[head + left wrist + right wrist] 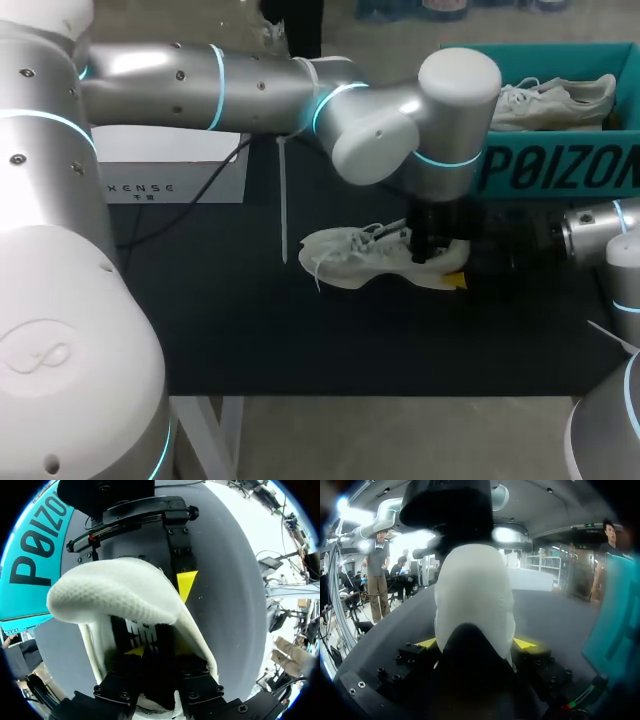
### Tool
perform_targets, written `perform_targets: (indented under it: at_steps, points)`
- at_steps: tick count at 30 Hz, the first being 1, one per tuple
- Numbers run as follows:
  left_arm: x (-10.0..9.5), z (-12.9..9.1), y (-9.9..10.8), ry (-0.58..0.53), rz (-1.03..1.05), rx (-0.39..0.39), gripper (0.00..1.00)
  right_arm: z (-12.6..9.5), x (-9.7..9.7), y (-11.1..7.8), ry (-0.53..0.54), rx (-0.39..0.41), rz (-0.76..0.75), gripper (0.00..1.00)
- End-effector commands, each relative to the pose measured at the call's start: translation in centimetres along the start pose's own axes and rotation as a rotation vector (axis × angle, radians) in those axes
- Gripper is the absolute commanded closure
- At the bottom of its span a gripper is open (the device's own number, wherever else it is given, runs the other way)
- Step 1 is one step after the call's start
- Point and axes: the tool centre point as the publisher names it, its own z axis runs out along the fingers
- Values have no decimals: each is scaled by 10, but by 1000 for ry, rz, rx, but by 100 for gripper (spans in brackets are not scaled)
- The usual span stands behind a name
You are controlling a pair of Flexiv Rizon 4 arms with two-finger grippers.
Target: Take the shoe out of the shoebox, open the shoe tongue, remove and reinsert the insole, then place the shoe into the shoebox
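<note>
The white sneaker (360, 258) lies on the desk (300, 340) around its middle, near the teal shoebox (560, 165). Its heel is clamped from both sides by the right gripper (476, 642). The left gripper (155, 655) is lowered into the shoe opening; its grip cannot be determined.

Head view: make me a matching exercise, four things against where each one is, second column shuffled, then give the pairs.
Things:
1. loose shoe
2. second shoe
3. white box
4. right gripper

Places:
A. inside the teal shoebox
B. rear left of the table
C. at the loose shoe's heel
D. mid-table, laces spread out

Pairs: 1-D, 2-A, 3-B, 4-C
</note>
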Motion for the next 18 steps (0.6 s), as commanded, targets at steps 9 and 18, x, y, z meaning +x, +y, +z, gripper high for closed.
perform_targets:
  at_steps: [9, 18]
  points:
    - [5, 28, 3, -87, -5, -41, 100, 4, -1, -2, -2, 2, 2, 100]
    - [0, 6, 10, -208, -37, -56, 100, 4, -1, -2, -2, 2, 2, 100]
